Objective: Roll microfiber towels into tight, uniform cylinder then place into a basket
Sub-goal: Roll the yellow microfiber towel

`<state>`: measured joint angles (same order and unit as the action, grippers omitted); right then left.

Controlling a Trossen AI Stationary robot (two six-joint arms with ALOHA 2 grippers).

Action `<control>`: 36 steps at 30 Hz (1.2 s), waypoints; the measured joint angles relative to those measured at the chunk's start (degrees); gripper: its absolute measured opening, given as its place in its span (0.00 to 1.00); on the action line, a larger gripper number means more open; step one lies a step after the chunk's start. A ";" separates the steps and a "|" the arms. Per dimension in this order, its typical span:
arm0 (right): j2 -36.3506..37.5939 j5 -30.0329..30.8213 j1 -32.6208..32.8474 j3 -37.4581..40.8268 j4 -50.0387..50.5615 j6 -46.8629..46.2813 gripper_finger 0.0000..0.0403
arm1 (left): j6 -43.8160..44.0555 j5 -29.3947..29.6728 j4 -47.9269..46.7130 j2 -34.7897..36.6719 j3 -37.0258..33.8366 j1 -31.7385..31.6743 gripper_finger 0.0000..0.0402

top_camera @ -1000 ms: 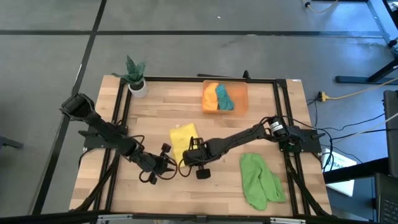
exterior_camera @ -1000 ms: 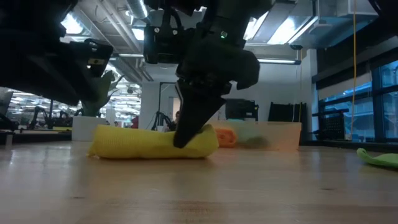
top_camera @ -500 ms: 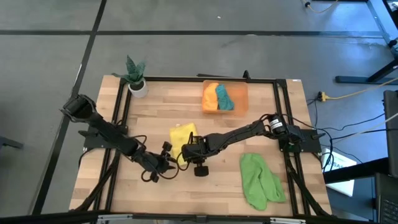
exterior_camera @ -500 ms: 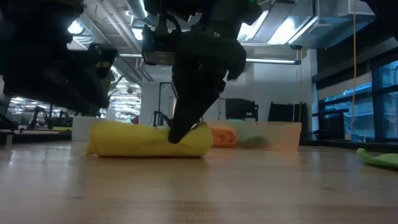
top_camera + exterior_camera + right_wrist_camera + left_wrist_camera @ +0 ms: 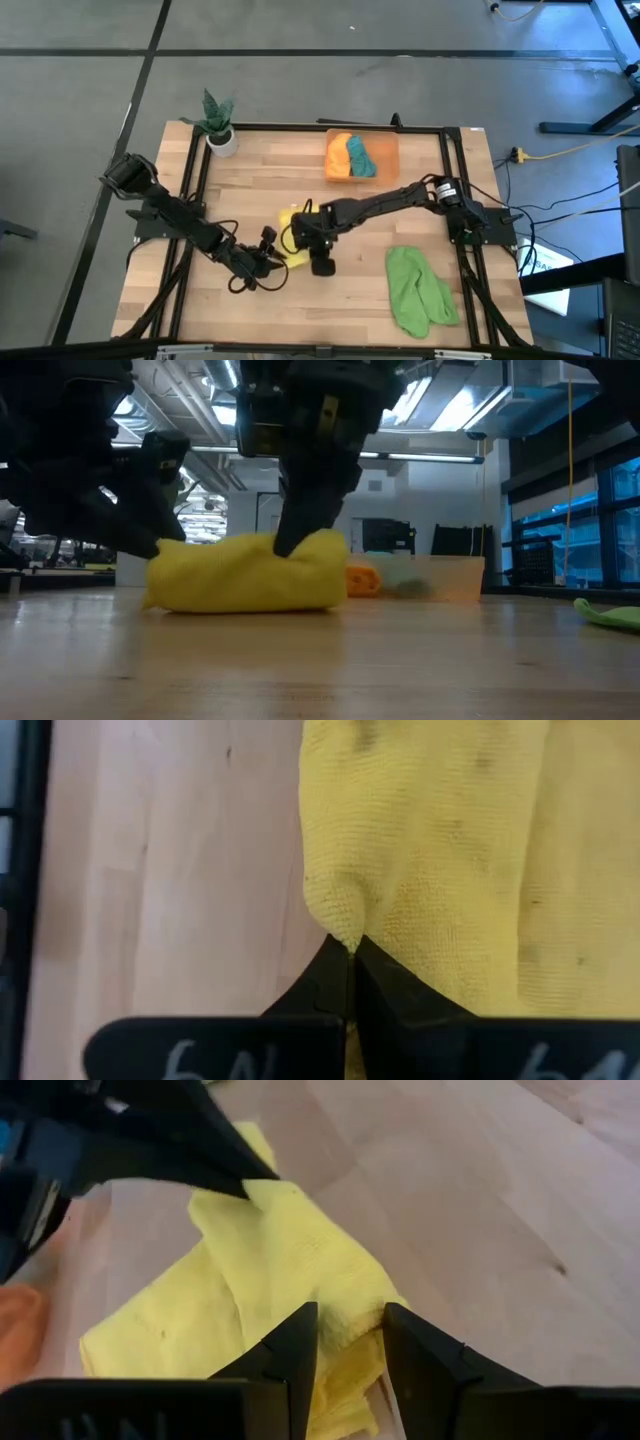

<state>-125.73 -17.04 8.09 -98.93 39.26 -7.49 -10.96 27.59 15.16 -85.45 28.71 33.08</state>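
Near the middle of the table [image 5: 420, 165], the yellow towel [image 5: 293, 235] was pinned between two tools so that it could be rolled. The right tool [image 5: 350, 948] was clenched on an edge of the cloth, a small peak of fabric being pinched between its closed fingers, apparently to lift and turn that edge over the rest. The left tool [image 5: 348, 1342] was held released, its fingers parted around a folded corner of the same towel without any clear squeeze, probably to steady the bundle while the other side was pulled.

Seen level across the table, the yellow towel [image 5: 245, 570] was gathered into a thick, lumpy hump rather than a tight cylinder, so the roll was judged unfinished.

Toward the far edge, the orange basket [image 5: 361, 157] was kept clear of the work, with the orange towel [image 5: 339, 155] and the teal towel [image 5: 360, 156] already laid inside it side by side. The light green towel [image 5: 417, 289] was left crumpled near the right front of the table, well apart from both arms, evidently awaiting its turn. A potted plant [image 5: 218, 122] was left standing at the far left corner.
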 joint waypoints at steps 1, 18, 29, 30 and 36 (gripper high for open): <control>0.00 -1.31 -0.55 -0.31 0.37 -0.24 0.02 | -0.15 0.33 0.02 0.00 0.00 0.02 0.27; 0.00 -20.98 -11.04 -0.77 0.83 -7.21 0.03 | -4.65 12.84 -9.34 0.09 5.34 4.52 0.26; -0.70 -24.62 -16.46 -0.73 0.88 -8.50 0.03 | -3.16 13.88 -11.09 0.11 5.40 3.22 0.27; -0.96 -24.61 -16.72 -0.66 0.95 -8.50 0.03 | -2.89 13.88 -11.31 0.11 5.40 3.04 0.27; -2.20 -22.47 -17.61 -0.68 -0.14 -7.16 0.03 | -2.73 13.88 -12.28 0.11 5.40 2.93 0.27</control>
<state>-127.93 -39.50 -9.51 -99.61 39.12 -14.66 -13.69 41.47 2.88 -85.34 34.11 36.01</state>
